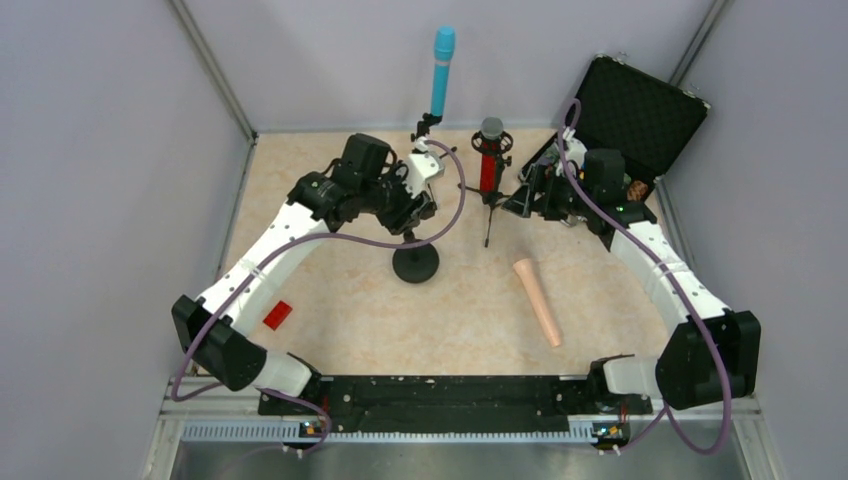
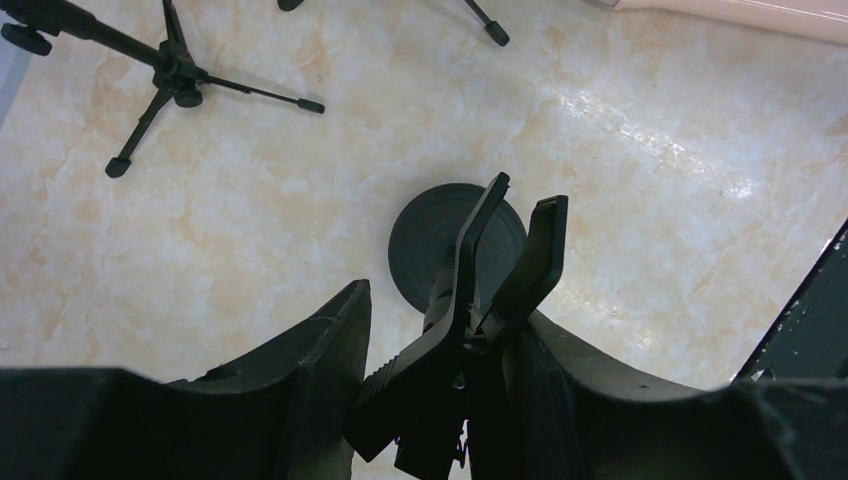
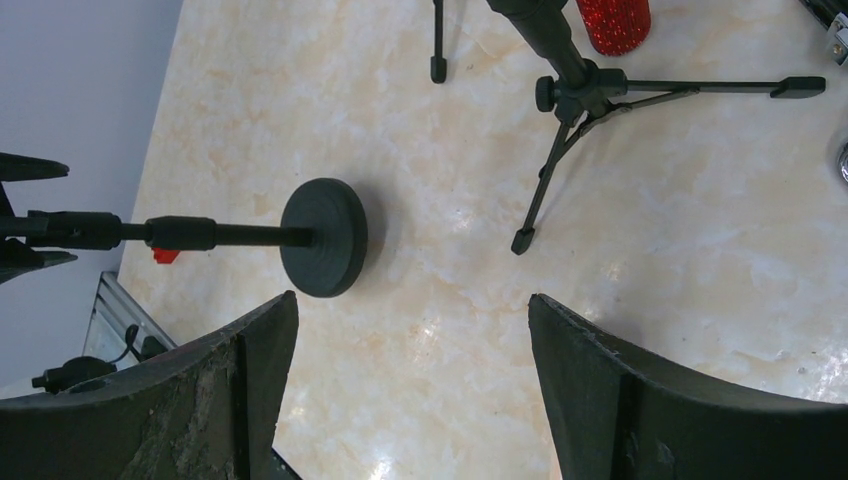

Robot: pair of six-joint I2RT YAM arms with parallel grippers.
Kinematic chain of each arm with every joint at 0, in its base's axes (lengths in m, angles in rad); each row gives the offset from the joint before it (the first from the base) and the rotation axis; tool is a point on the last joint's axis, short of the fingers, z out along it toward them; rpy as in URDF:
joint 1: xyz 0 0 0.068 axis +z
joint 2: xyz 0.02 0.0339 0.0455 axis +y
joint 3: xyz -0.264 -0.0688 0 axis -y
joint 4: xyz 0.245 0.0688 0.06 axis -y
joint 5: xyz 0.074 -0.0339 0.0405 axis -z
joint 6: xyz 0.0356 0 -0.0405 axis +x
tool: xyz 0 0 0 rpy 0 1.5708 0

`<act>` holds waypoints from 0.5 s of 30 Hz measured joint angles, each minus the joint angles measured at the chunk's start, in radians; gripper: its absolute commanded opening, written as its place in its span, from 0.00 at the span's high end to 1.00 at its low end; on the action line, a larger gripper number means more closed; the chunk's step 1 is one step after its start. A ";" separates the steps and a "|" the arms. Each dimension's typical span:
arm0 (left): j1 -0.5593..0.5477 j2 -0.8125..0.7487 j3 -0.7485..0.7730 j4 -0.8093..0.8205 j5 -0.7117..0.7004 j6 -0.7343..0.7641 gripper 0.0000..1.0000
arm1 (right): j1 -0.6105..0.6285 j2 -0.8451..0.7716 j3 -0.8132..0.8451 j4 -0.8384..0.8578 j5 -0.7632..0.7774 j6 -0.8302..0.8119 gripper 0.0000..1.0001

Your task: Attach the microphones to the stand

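Left fingers (image 2: pixel 300 370) seemingly tight around stand clip (image 2: pixel 480 265), left arm (image 1: pixel 270 245) outstretched; right fingers (image 3: pixel 620 400) wide, empty

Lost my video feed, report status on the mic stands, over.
Left end effector shut on round-base stand's clip. Right end effector open, empty. Teal microphone and red microphone mounted; peach microphone flat on table. Nothing blocking it.

Shiny, smooth marble-look counter (image 3: pixel 620 300) under the right gripper (image 3: pixel 412 297), matt black round base (image 3: pixel 322 237) to its left, sparkly red microphone (image 3: pixel 612 22) ahead of it, rough scuffed black fingers (image 3: pixel 230 400) on it, smooth black plastic clip (image 2: pixel 475 260) inside the left gripper (image 2: pixel 450 310)
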 measured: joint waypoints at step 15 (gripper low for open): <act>-0.040 0.026 0.000 -0.001 0.003 0.035 0.98 | 0.000 0.000 -0.019 -0.034 0.021 -0.028 0.16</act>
